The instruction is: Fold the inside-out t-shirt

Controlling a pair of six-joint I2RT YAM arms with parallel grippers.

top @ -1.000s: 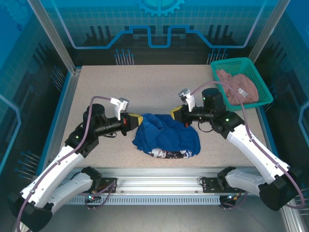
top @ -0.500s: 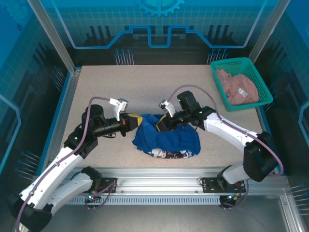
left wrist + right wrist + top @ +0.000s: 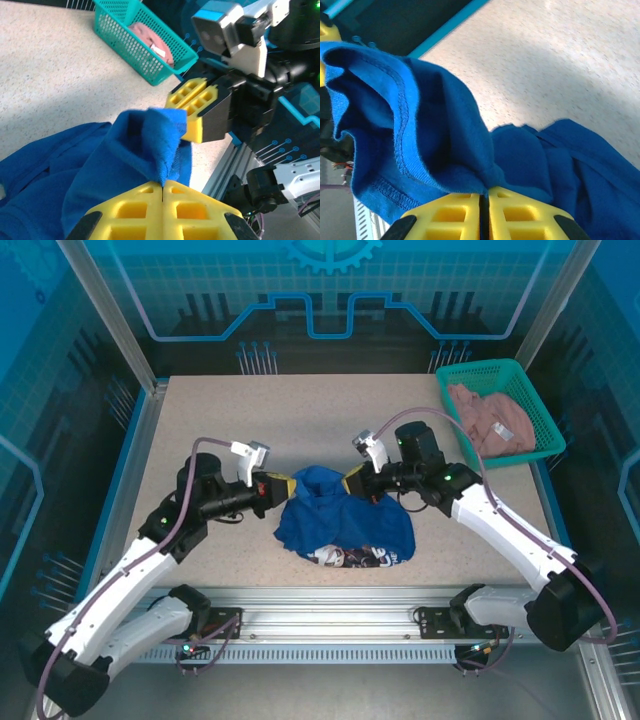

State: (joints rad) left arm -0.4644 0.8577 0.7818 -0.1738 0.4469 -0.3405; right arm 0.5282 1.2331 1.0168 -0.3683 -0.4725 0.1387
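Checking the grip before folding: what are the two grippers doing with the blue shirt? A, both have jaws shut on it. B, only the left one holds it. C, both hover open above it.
A: left gripper and right gripper each pinch the blue t-shirt between closed jaws.

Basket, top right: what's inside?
A crumpled pinkish garment with a small white tag lies in the basket. It covers the floor, so anything underneath can't be seen.

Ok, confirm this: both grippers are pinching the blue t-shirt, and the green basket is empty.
Wrong on the basket: it holds a pinkish-beige garment, as the top external view shows. The left gripper and right gripper do pinch the blue t-shirt.
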